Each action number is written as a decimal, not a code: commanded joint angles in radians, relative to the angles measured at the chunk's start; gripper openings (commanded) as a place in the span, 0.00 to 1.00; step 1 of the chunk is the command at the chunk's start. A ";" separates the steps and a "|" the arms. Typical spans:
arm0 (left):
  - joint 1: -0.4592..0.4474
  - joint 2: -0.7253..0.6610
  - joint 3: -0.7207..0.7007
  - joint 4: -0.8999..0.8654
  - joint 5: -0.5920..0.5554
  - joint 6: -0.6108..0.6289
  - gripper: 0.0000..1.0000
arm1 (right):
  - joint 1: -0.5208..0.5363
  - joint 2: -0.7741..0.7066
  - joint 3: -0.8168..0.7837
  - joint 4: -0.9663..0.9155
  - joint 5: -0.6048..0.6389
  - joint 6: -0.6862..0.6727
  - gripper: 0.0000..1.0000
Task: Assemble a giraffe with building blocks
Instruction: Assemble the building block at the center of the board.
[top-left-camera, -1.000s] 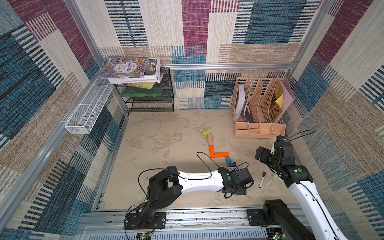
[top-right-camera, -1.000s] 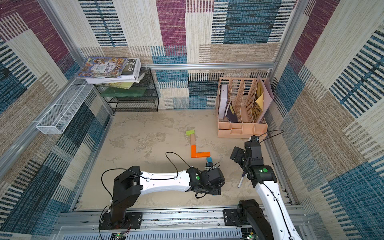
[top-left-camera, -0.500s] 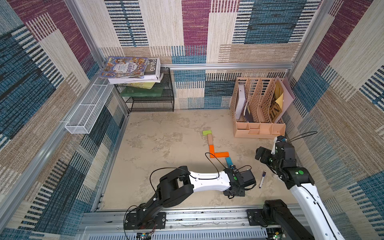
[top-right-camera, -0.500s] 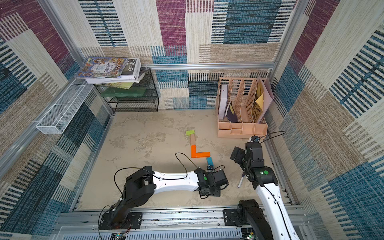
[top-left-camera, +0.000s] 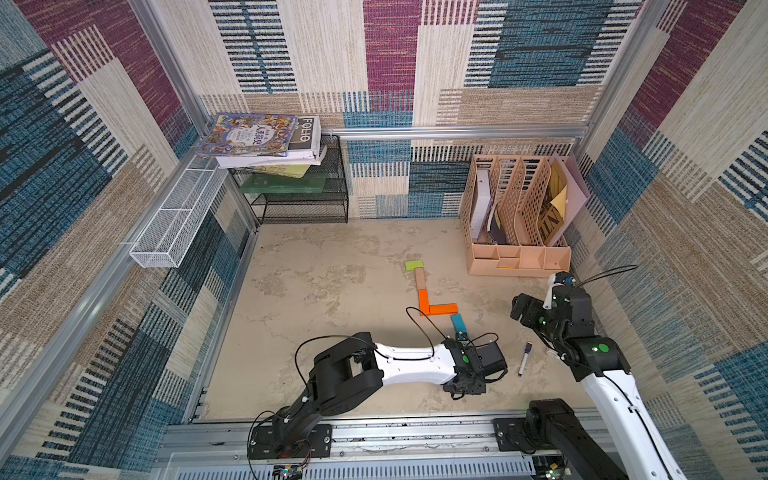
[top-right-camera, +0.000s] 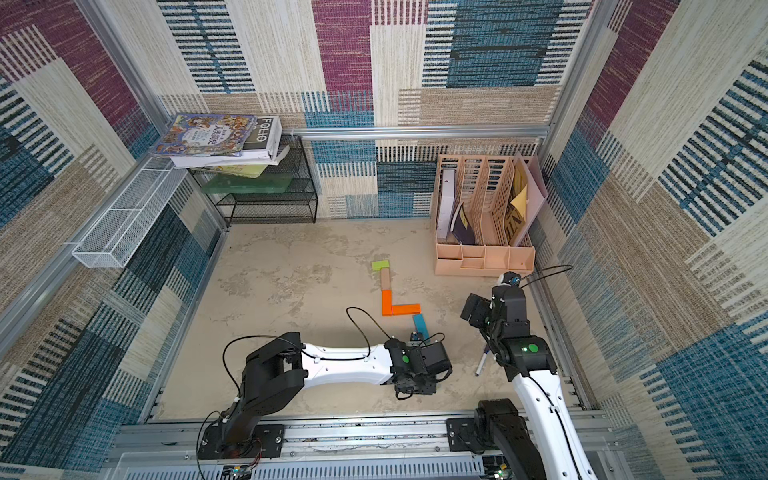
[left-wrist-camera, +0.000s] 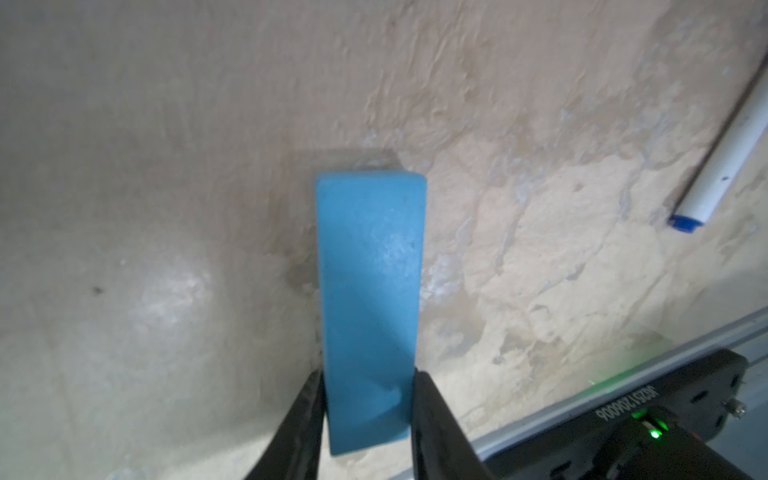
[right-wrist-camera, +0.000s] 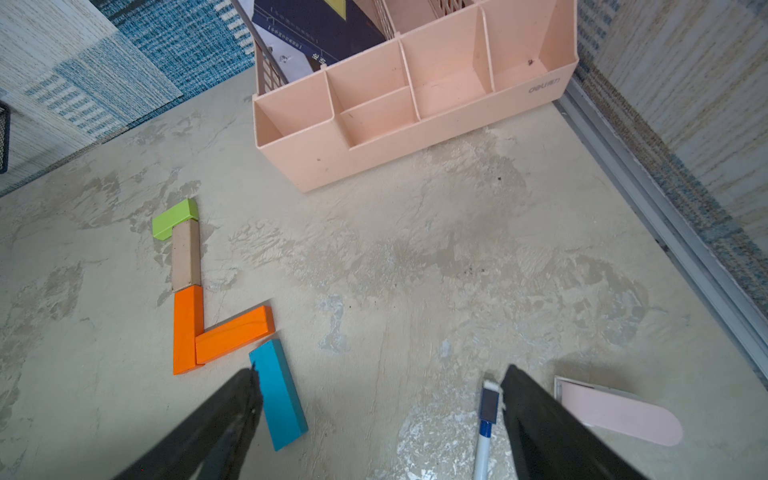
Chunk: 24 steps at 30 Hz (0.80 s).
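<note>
The left gripper (left-wrist-camera: 368, 399) clamps the flat blue rectangular block (left-wrist-camera: 370, 270), rigid and probably light, across its narrow width; the right gripper (right-wrist-camera: 379, 372) is spread, empty.

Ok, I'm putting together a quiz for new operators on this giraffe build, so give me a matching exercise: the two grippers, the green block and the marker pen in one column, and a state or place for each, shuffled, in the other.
Things
1. left gripper
2. right gripper
3. green block
4. marker pen

States or places
A. open, holding nothing
B. lying loose on the table, apart from the blocks
C. shut on a blue block
D. against the end of the tan block

Pairs: 1-C, 2-A, 3-D, 4-B
</note>
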<state>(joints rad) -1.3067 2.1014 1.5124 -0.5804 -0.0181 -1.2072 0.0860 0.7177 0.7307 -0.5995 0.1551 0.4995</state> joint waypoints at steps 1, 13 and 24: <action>0.014 -0.011 -0.048 -0.094 0.008 0.021 0.30 | 0.001 -0.003 0.000 0.023 -0.004 0.000 0.94; 0.180 -0.217 -0.340 -0.115 -0.048 0.210 0.30 | 0.000 -0.012 -0.004 0.027 -0.010 -0.001 0.94; 0.323 -0.119 -0.236 -0.149 -0.013 0.489 0.39 | 0.001 -0.008 -0.006 0.030 -0.012 -0.006 0.94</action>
<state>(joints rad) -1.0042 1.9415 1.2728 -0.6323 -0.0032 -0.8188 0.0860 0.7071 0.7254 -0.5915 0.1452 0.4992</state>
